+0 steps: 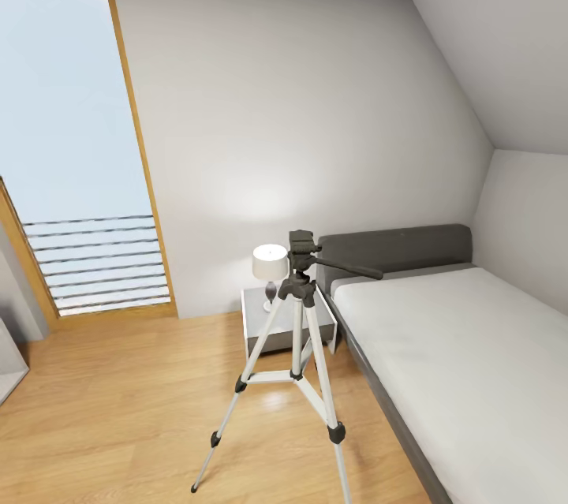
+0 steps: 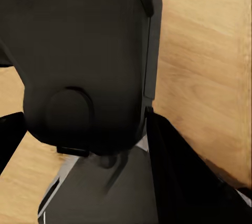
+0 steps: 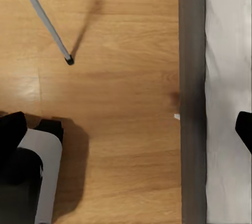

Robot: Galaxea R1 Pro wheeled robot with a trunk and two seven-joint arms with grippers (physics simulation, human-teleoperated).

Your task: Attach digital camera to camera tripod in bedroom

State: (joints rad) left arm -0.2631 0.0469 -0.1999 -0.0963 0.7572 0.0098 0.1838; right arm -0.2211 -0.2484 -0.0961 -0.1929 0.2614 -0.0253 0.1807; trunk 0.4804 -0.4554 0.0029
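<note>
The camera tripod (image 1: 298,307) stands on the light wood floor in the head view, just left of the bed, its black head and long pan handle at the top. One thin leg and black foot of the tripod (image 3: 44,19) cross the floor in the right wrist view. My right gripper (image 3: 126,132) is open over bare floor, with its fingertips (image 3: 10,129) far apart. My left gripper (image 2: 89,148) is shut on a dark boxy body that looks like the digital camera (image 2: 79,61), seen very close. Its red button and grey face are hidden.
The grey-framed white bed (image 1: 457,362) fills the right side, and its frame (image 3: 191,77) runs along the floor near my right gripper. A nightstand (image 1: 272,330) with a small lamp (image 1: 270,261) sits behind the tripod. A tall window (image 1: 71,133) is at the left. My grey base (image 3: 44,176) lies below.
</note>
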